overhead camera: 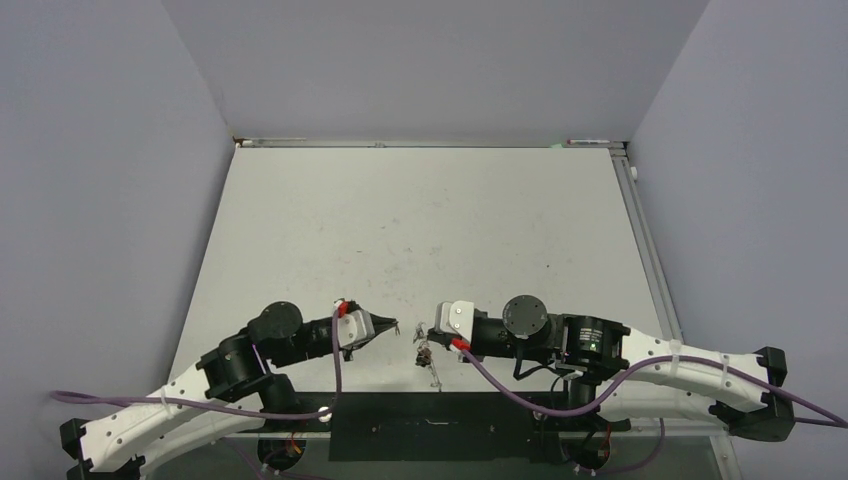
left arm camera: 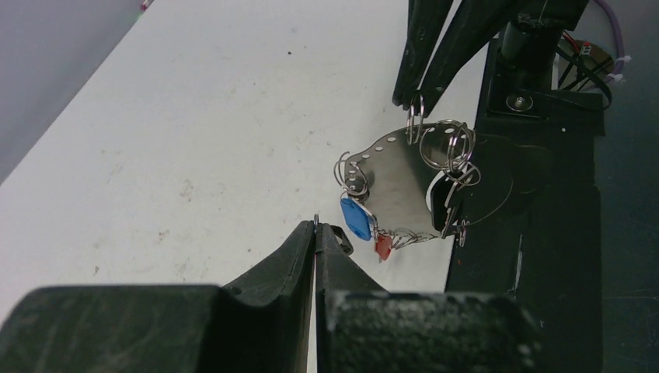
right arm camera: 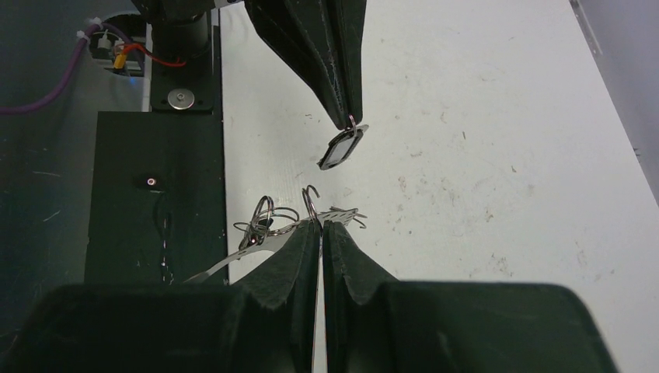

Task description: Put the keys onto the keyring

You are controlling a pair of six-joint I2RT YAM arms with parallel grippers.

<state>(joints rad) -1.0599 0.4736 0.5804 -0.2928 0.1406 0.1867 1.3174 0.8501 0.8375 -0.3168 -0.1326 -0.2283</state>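
Hanging from the pinched-shut tips of my left gripper [right arm camera: 349,116], the keys [right arm camera: 340,149] dangle by a small wire loop, their dark oval tilted with its long axis slanting downward. Just to their right and slightly nearer, the keyring [left arm camera: 392,179] hangs from the right gripper [left arm camera: 417,97], which is clamped on one of its wire loops. A blue tag [left arm camera: 356,220] and a red tag [left arm camera: 383,247] hang at its lower edge. The two claws face each other tip to tip above the table [overhead camera: 420,220], close but not touching. I judge the coming move turns on that small gap: the keys must travel right to the ring, and my left arm carries them.
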